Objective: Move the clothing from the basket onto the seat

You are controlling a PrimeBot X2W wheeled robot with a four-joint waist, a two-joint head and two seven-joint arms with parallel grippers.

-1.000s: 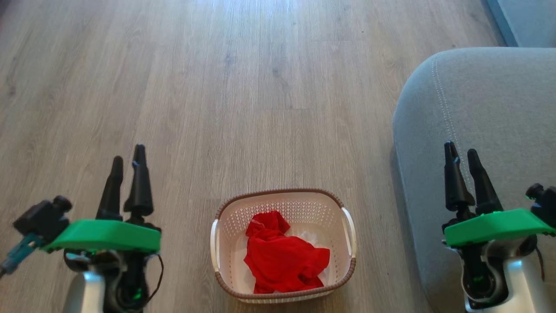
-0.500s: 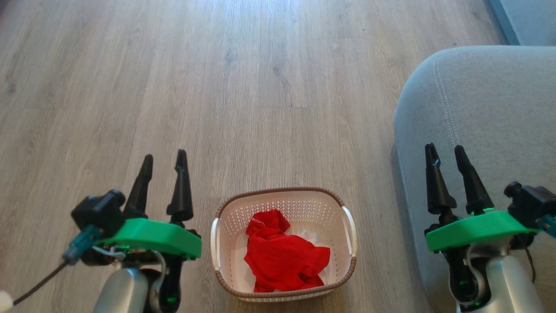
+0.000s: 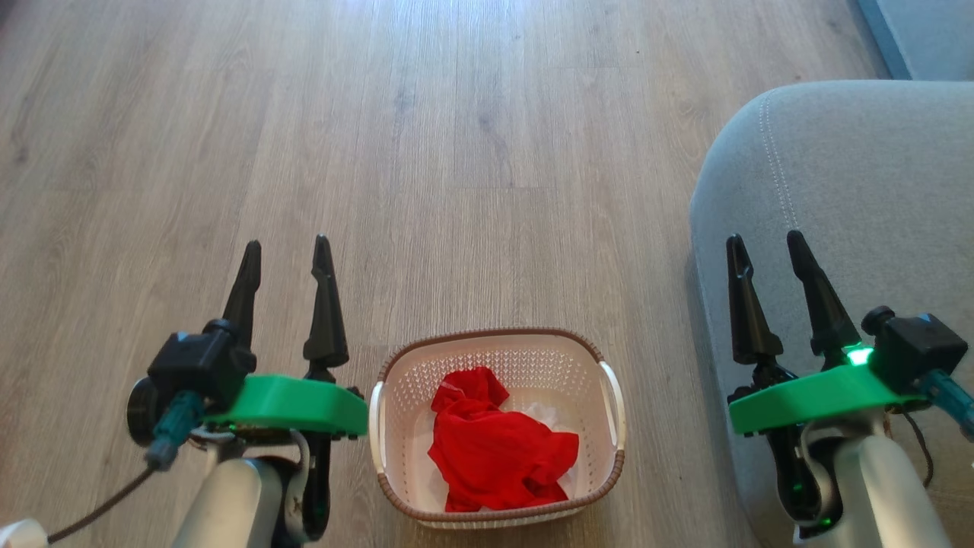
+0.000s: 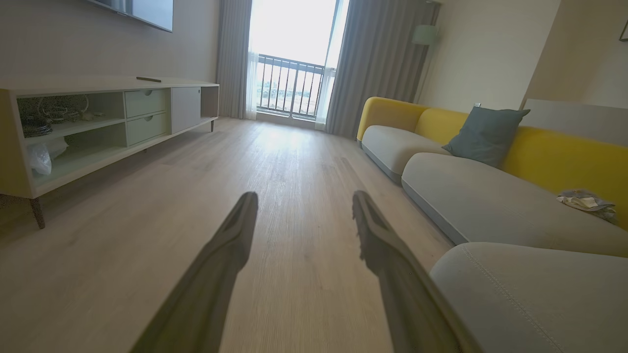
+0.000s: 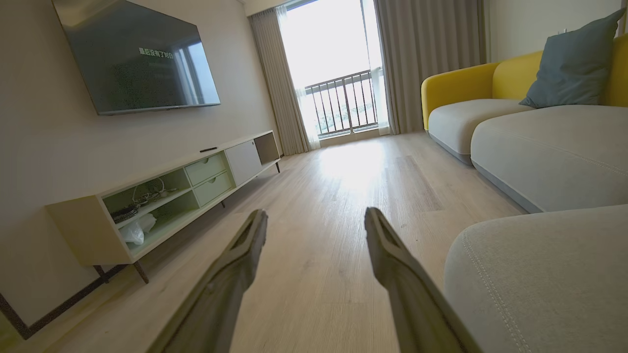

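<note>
Head view: clothing (image 3: 494, 453) is heaped in the basket (image 3: 487, 335), set back from both fingertips. Left gripper (image 3: 287, 245) is judged nearer, just beside it; right gripper (image 3: 765, 237) is held by the seat (image 3: 875, 175). Fingers are kept apart, empty.

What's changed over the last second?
The left gripper swung in toward the basket and kept its fingers open. The right gripper shifted inward too, fingers still open. Nothing was grasped. The red clothing, basket and seat stayed put.
</note>
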